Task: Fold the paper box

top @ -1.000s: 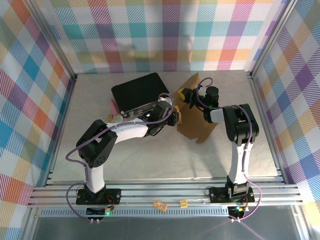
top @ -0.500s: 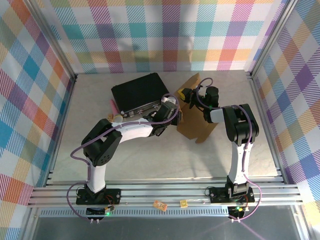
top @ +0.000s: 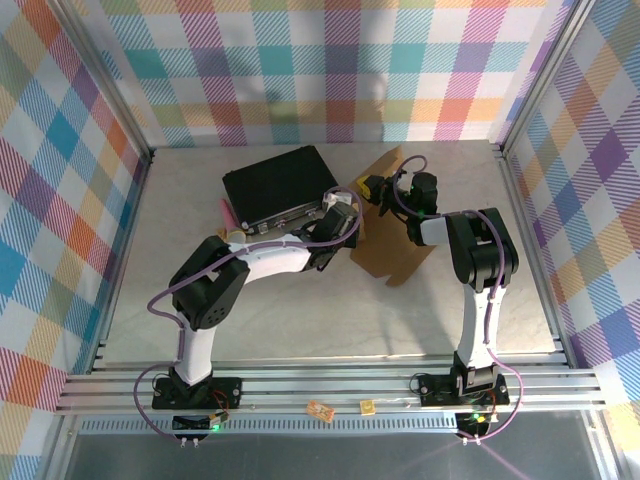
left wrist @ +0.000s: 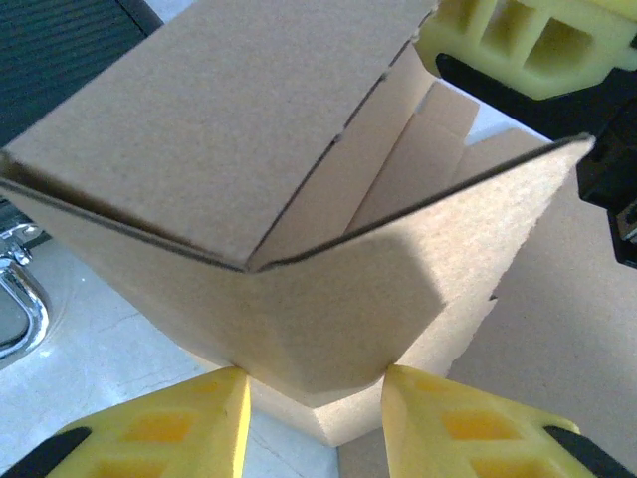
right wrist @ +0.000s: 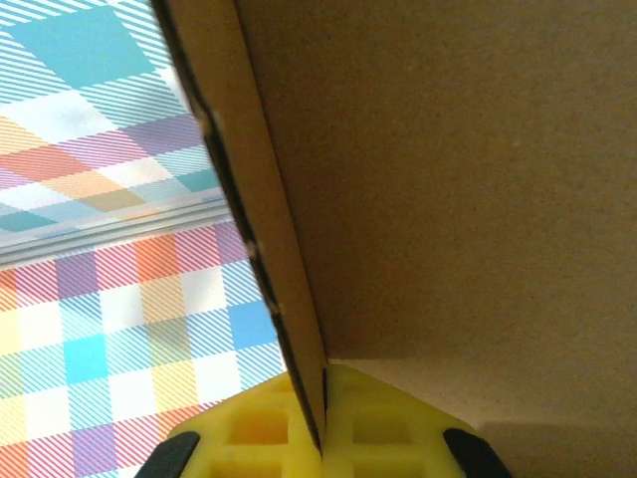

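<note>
- Pale table [top: 300, 310]: box [top: 395, 240] stands right of the case [top: 280, 185].
- Right gripper [right wrist: 320, 398] pinches 1 panel edge.
- Left gripper [left wrist: 317, 418] just narrowed around a folded flap, grip unclear; a crease is probably forming.

A robotics lab test cell. A frame of bare silver aluminium rails [top: 330, 385] boxes in a pale, marble-patterned bench [top: 300, 320]. Bright multicoloured plaid cloth panels [top: 330, 70] hang as walls on three sides. A black-and-white jointed robot arm on the left [top: 205, 290] and a matching one on the right [top: 480, 250] are bolted to the near rails, trailing thin purple cables [top: 152, 303].
</note>
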You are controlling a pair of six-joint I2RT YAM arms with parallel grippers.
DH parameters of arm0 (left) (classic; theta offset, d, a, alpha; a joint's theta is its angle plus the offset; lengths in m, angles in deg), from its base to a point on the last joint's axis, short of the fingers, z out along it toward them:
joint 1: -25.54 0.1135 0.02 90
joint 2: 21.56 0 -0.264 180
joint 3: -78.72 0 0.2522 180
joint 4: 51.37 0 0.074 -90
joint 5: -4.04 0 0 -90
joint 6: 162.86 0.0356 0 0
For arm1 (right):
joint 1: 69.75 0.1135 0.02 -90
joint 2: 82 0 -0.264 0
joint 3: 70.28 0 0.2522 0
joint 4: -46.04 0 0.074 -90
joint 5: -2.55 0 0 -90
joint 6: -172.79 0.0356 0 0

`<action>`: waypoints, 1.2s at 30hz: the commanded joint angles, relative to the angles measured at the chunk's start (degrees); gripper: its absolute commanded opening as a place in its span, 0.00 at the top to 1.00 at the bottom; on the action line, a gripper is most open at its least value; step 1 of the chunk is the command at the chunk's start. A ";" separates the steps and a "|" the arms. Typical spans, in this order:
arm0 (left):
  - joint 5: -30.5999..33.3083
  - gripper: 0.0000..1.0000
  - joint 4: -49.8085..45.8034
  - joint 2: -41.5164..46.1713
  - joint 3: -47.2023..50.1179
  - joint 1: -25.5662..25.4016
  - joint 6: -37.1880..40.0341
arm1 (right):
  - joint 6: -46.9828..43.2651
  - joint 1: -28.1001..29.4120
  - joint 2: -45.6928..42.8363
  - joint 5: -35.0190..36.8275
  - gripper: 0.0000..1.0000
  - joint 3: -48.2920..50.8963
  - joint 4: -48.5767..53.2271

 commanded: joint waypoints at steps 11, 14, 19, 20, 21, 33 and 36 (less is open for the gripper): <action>5.63 0.47 1.02 -4.92 -3.36 1.85 -1.46 | 2.38 2.32 -5.00 -2.58 1.00 2.14 7.13; 5.55 0.52 2.14 -5.68 -3.31 2.78 -1.14 | 2.79 2.48 -5.60 -2.40 1.00 2.47 8.18; 6.68 0.61 3.99 -6.70 -3.72 3.22 1.29 | 3.20 2.76 -7.20 -1.87 1.00 3.21 12.10; 6.92 0.61 4.37 -6.99 -3.81 3.28 1.56 | 3.64 2.85 -7.65 -1.42 1.00 3.53 13.26; 7.18 0.62 4.61 -7.32 -3.97 3.45 1.69 | 4.13 3.09 -8.10 -1.05 1.00 3.78 14.77; 11.07 0.86 7.17 -11.55 -7.24 4.53 4.67 | 4.19 4.13 -10.36 1.00 1.00 1.69 26.27; 12.06 0.94 6.44 -12.53 -8.46 4.61 4.79 | 4.75 4.29 -10.35 1.53 1.00 1.70 26.30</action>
